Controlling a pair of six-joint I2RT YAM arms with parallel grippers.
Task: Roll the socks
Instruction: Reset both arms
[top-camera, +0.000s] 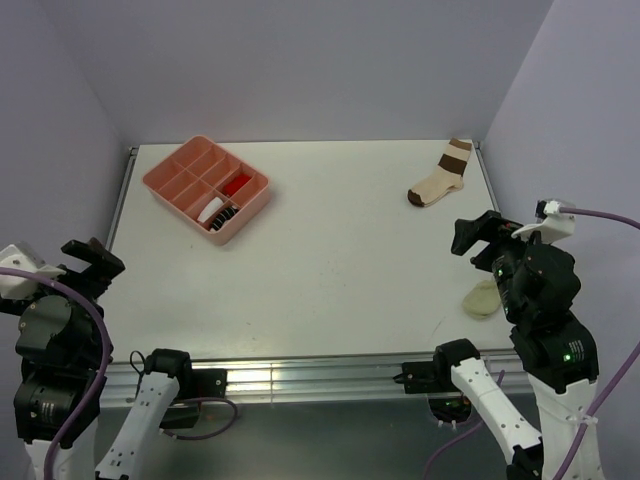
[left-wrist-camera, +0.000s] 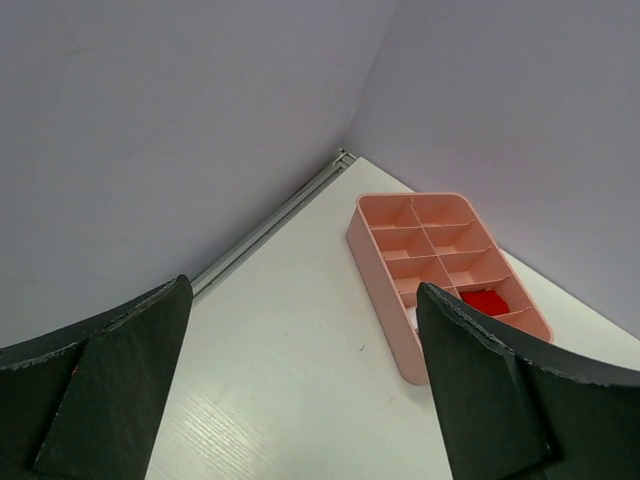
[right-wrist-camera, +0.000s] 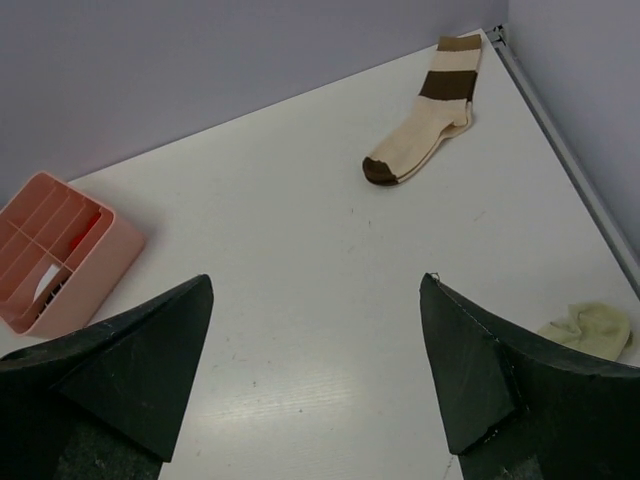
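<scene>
Black wedge-fingered left tool (left-wrist-camera: 302, 290) and right tool (right-wrist-camera: 315, 280) both gape wide, grasping nothing.
Top view shows a red-ended fabric sock (top-camera: 237, 184) and white black-banded sock (top-camera: 213, 211) in the pink plastic divided tray (top-camera: 148, 183); the left wrist's finger mostly hides the white.

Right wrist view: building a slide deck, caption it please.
Open right gripper above the table, facing a cream brown-banded sock, pink divided tray and pale yellowish lump.

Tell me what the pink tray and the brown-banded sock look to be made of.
Pink tray: probably moulded plastic, smooth with a dull sheen; its thin, even walls and dividers are all one colour.
Banded sock: knitted fabric, matte and soft-looking; it lies limp and flat, and the brown bands look knitted in. Which fibre it is cannot be told.
</scene>
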